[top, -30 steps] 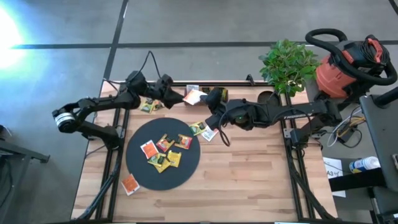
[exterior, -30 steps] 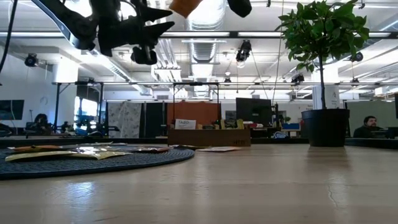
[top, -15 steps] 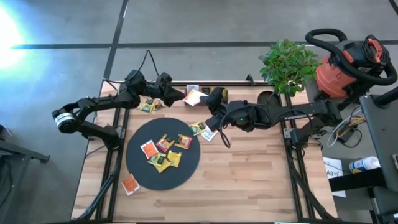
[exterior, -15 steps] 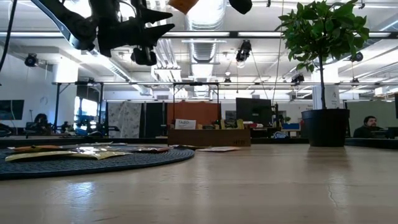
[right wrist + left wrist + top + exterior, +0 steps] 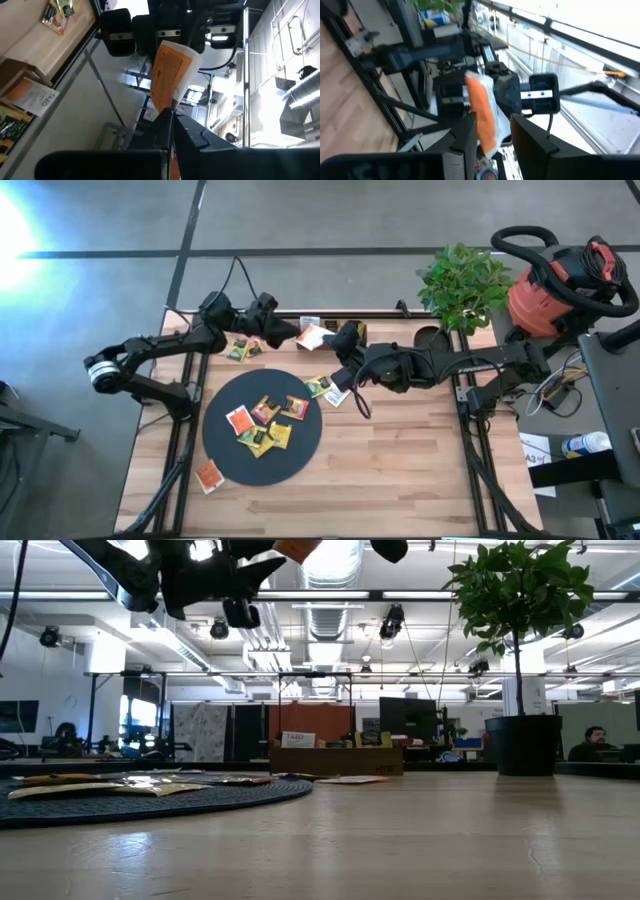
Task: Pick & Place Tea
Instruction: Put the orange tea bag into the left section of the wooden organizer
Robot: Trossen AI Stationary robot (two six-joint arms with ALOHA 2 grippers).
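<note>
Above the far edge of the bench (image 5: 400,470), the right end effector (image 5: 330,338) is clamped together on one edge of an orange tea packet (image 5: 313,336), holding it in the air. The left end effector (image 5: 288,332) faces it from the other side with its fingers apart, and in the left wrist view the packet hangs between those fingers (whether either pad touches it, I cannot tell). This looks like a handover in mid-air.

The main risk is the exchange itself. If the right end effector lets go before the left has pinched firmly, the thin, floppy packet could slip and flutter down behind the bench edge. A grip that catches only a corner could also let it twist out.

The other tea packets lie on the black disc (image 5: 225,455), with several loose on the wood near it, one (image 5: 208,475) by the disc's near-left edge. A wooden tea box (image 5: 335,760) sits at the far edge.
</note>
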